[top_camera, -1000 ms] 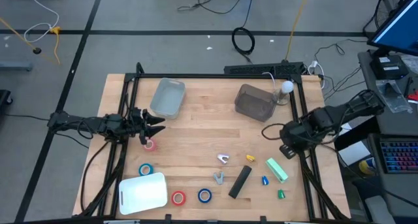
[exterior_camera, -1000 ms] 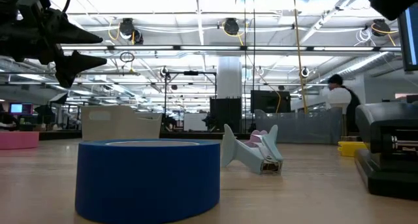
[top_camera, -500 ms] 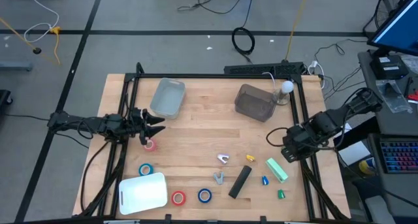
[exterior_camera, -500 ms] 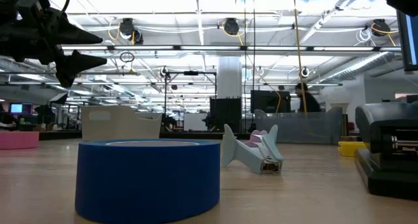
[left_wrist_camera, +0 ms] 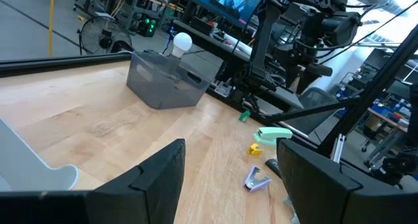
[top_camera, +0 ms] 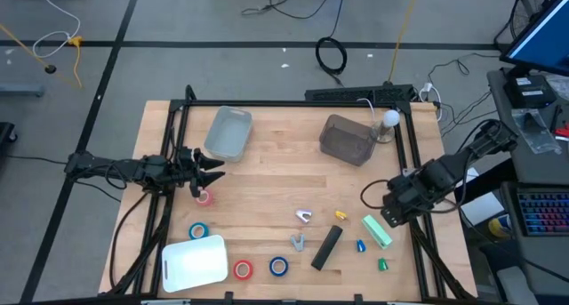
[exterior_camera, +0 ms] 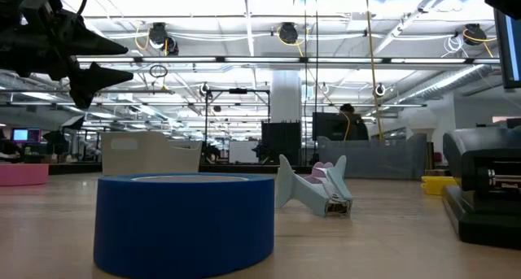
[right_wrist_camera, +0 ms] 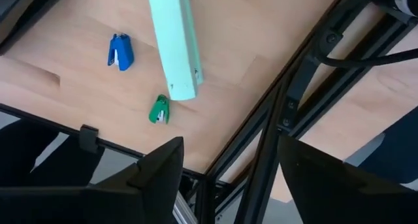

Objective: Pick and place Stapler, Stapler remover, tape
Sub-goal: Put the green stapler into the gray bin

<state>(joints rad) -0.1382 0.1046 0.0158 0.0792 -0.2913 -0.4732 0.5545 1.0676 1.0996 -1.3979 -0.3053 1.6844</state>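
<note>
Broadly, the table carries two bins in its upper half, a pale one at upper left and a dark one at upper right, with the small items spread along the lower half. In the high view the right gripper sits at the right edge, just beside the upper end of the mint stapler, which lies below and slightly to the left of it, its long axis running diagonally from upper left to lower right. That arm is clearly the nearer one to the stapler; judging from this, its next move is a short drop onto the stapler with the fingers set across the narrow width. The right wrist view shows the stapler as a long pale-green bar, with a blue remover and a green remover near it; the right fingers stand wide apart with nothing between them. The left gripper hovers at centre-left, just above the pink tape, its fingers also spread and empty. Other tape rolls lie at lower left: a blue-green one, a red one and a blue one, near a white board. A black stapler lies diagonally in the lower middle, with a lilac remover, a grey remover and a yellow remover around it.
</note>
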